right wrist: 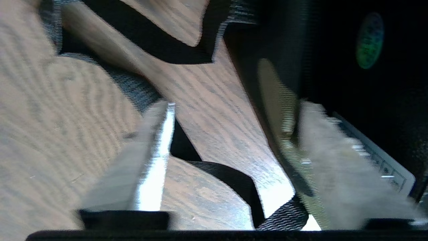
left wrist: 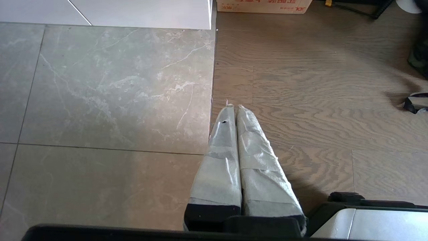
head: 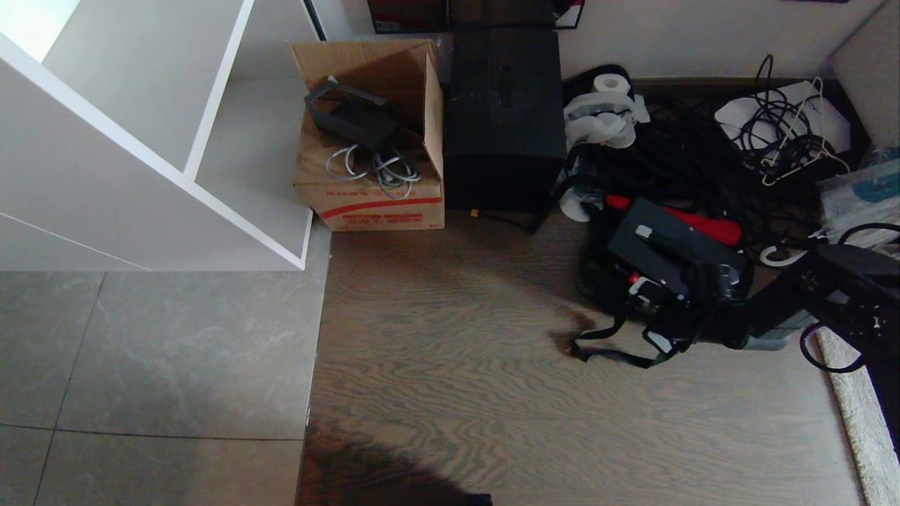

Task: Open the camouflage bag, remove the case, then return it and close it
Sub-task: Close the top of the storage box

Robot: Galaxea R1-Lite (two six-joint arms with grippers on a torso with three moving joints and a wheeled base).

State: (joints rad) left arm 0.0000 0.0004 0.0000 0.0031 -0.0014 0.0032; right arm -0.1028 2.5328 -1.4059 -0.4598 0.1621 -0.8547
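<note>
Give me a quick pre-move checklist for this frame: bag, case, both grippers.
1. Camouflage bag open, red lining showing: ok.
2. Case fully out of the bag: not ok, it still sits tilted in the opening.
3. Right gripper fingers apart: ok.
4. Right gripper holding the case: not yet; one finger lies beside a dark edge.
5. Strap out of the way: not ok, it loops on the floor under the right gripper.
6. Left gripper parked, shut, over bare floor: ok.

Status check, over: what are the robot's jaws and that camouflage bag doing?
Right gripper jaws apart, low beside the camouflage bag. Left gripper shut, parked over floor. Case sticking out of bag. Strap loose underneath.
</note>
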